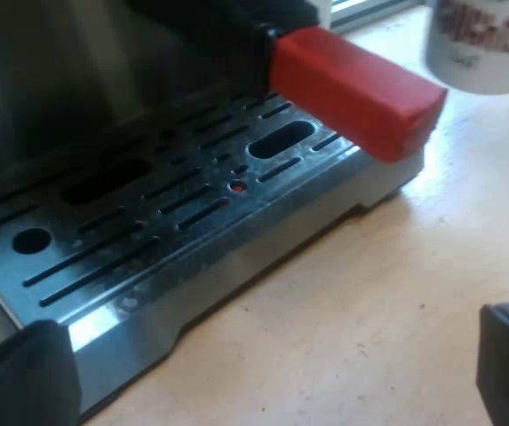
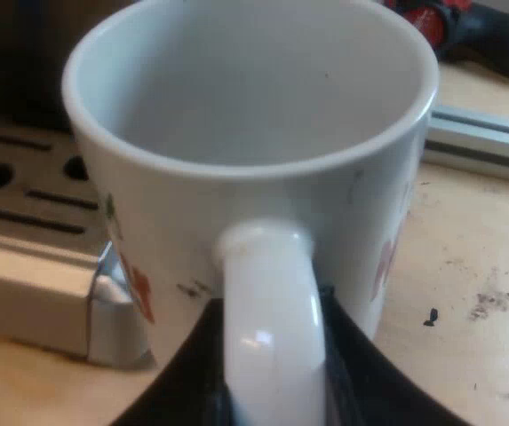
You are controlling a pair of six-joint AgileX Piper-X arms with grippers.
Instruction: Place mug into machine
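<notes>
The right tool (image 2: 276,377) was found pinching the mug's handle (image 2: 267,302), one black finger pressed to each side of the loop. The white mug (image 2: 263,204) was upright and empty. It sat off the espresso machine (image 1: 59,71), just beside a corner of the slotted drip tray (image 1: 192,209) and over the desk (image 1: 369,302). Whether its base touched the desk could not be determined. The left tool (image 1: 267,368) hung near the tray's front edge, fingers spread wide, nothing between them. The holder's red handle end (image 1: 352,93) projected over the tray. In my judgement the step in hand was carrying the mug onto the tray. Done well, this called for lifting the base clear of the tray's raised edge, keeping the mug level, passing the red handle end without contact, and setting it flat on the slots before release. A hold on the handle alone might let the mug swing, so slow travel was advisable.
</notes>
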